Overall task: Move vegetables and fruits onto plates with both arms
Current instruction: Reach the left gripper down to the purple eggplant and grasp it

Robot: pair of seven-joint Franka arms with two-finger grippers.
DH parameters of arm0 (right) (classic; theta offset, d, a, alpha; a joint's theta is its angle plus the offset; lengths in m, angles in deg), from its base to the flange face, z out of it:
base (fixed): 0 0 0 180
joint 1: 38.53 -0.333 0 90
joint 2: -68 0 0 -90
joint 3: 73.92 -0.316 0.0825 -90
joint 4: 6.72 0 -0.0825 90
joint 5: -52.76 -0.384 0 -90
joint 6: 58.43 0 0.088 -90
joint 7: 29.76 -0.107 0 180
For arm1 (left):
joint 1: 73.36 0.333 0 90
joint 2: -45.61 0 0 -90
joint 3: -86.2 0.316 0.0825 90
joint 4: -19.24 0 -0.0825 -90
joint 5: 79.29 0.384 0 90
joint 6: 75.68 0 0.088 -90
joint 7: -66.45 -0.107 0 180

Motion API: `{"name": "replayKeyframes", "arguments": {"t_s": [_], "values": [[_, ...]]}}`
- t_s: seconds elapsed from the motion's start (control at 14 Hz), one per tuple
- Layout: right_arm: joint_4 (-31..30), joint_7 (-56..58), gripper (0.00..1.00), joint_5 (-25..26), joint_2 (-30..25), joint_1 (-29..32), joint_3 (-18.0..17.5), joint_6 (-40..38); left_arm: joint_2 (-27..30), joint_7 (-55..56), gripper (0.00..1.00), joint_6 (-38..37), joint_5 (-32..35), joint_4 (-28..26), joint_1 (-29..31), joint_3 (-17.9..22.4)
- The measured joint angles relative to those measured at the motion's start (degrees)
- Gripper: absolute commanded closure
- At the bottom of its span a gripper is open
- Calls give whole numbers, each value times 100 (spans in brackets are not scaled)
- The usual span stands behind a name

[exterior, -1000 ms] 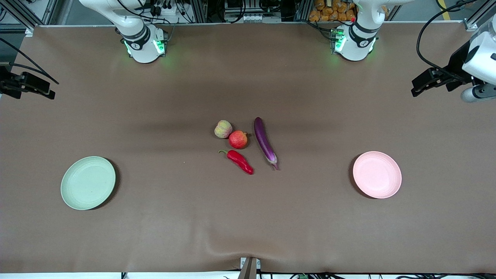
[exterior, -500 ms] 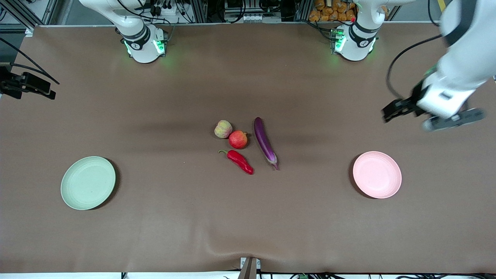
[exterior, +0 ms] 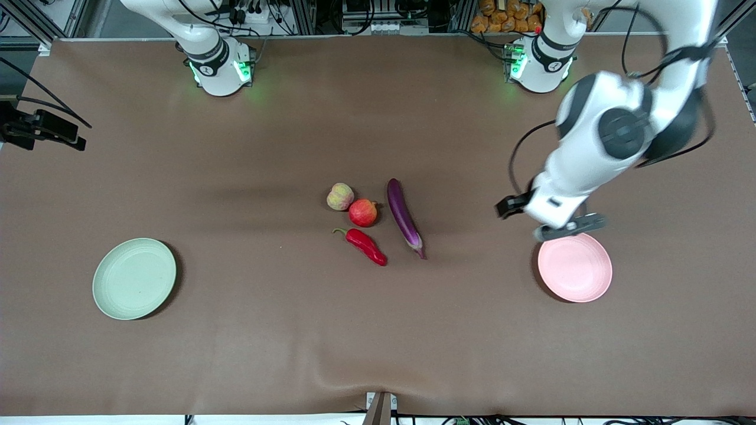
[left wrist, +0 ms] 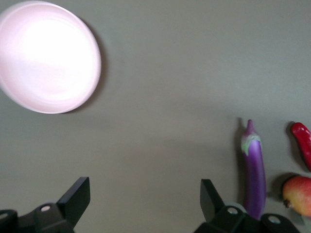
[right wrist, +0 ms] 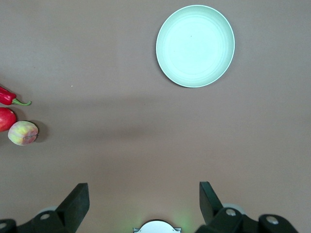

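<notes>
The purple eggplant point(exterior: 404, 217), red chili pepper point(exterior: 366, 245), red fruit point(exterior: 362, 212) and yellow-green fruit point(exterior: 340, 196) lie together at mid-table. The pale pink plate point(exterior: 574, 267) is toward the left arm's end, the pale green plate point(exterior: 134, 278) toward the right arm's end; both are empty. My left gripper point(exterior: 509, 206) is open and empty over bare table between the eggplant point(left wrist: 253, 170) and the pink plate point(left wrist: 48, 56). It shows open in the left wrist view point(left wrist: 146, 199). My right gripper point(exterior: 71, 140) waits open and high at its end of the table point(right wrist: 144, 201).
The two arm bases point(exterior: 220, 68) point(exterior: 540, 62) stand along the table's edge by the robots. The left arm's white forearm point(exterior: 596, 147) hangs over the table above the pink plate. A small metal bracket point(exterior: 379, 410) sits at the table edge nearest the camera.
My left arm has swung in from the table's edge toward the middle and lower, and its gripper is now beside the pink plate. The right arm and the objects have not moved.
</notes>
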Motion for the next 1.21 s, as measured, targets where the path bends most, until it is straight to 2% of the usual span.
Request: {"name": "replayKeyframes", "arguments": {"t_s": [0.14,0.29,0.43,0.79,1.21], "values": [[0,0,0,-3,2,0,0,-9,-489,771,0,635,32,-6,-431,-6],[-1,0,0,-4,4,0,-1,-15,-959,1624,0,1242,356,6,-886,-9],[0,0,0,-4,6,0,3,-16,-1304,2358,0,1583,585,69,-1194,-11],[-2,0,0,-5,55,0,5,-28,-1939,3321,0,1972,627,446,-1759,3],[-2,0,0,-5,64,0,5,-28,-2523,3438,5,2097,632,884,-1946,26]]}}
